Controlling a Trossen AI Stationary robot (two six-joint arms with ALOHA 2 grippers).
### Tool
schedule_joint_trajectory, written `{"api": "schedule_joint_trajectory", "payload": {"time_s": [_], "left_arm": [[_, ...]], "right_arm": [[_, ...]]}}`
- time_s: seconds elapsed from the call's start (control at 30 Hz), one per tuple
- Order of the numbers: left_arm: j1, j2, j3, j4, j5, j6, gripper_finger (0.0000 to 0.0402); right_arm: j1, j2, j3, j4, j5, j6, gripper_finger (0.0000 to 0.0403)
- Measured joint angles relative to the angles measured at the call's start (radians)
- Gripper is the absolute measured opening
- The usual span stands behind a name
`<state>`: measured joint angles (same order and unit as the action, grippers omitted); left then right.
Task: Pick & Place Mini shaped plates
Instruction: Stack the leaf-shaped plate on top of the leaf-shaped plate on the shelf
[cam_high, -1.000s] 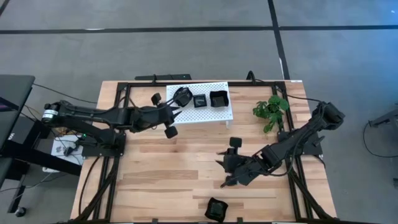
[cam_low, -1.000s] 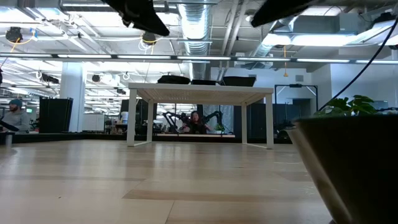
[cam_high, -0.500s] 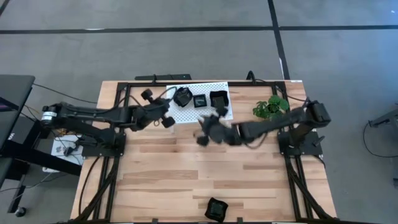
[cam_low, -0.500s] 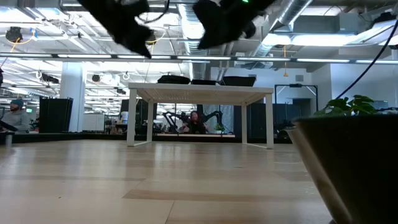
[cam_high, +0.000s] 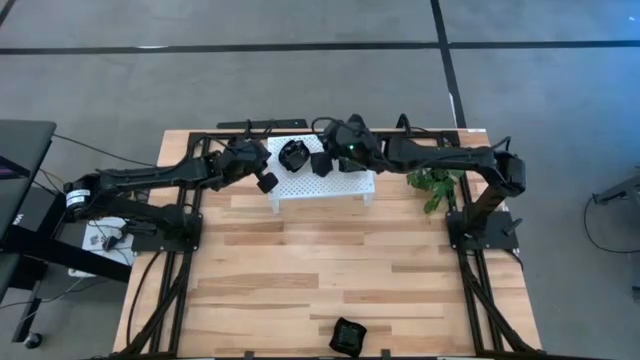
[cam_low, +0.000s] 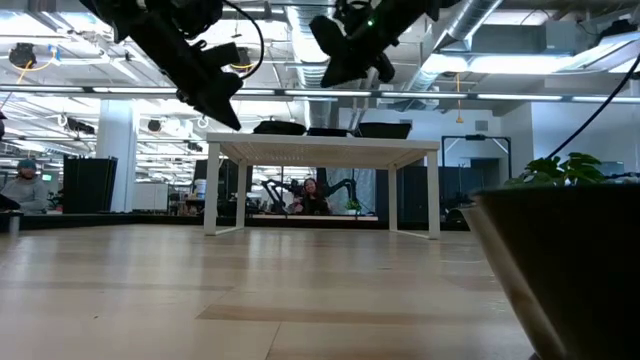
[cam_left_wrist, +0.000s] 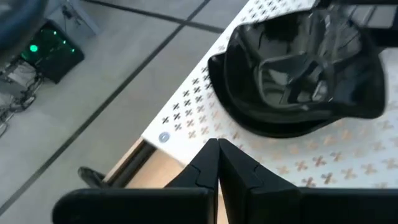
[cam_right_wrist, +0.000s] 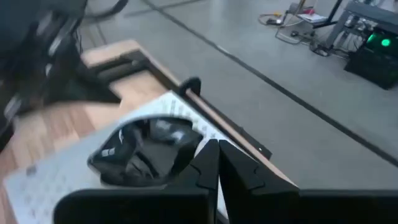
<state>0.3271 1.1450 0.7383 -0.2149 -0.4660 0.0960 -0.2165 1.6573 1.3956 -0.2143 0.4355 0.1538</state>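
Overhead, the left end effector (cam_high: 266, 182) hangs at the left edge of the white perforated rack (cam_high: 345, 184), upper centre of the frame, its fingers pressed together on nothing. On the rack sit the mini shaped plates (cam_high: 294, 155), a rounded one leftmost. The right end effector (cam_high: 322, 162) hovers over them, likewise closed and empty. One more plate (cam_high: 348, 336) lies on the tabletop (cam_high: 300, 270) at bottom centre.
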Motion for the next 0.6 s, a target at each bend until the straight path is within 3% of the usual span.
{"api": "schedule_joint_trajectory", "payload": {"time_s": [0.33,0.6], "left_arm": [[0.0,0.0,0.0,0.014,0.003,0.003,0.0007],[-0.001,0.0,-0.029,0.04,0.004,-0.031,0.0007]], "right_arm": [[-0.041,0.001,0.0,0.036,-0.023,0.066,0.0001],[-0.04,0.134,0.029,0.005,-0.023,0.133,0.0001]]}}
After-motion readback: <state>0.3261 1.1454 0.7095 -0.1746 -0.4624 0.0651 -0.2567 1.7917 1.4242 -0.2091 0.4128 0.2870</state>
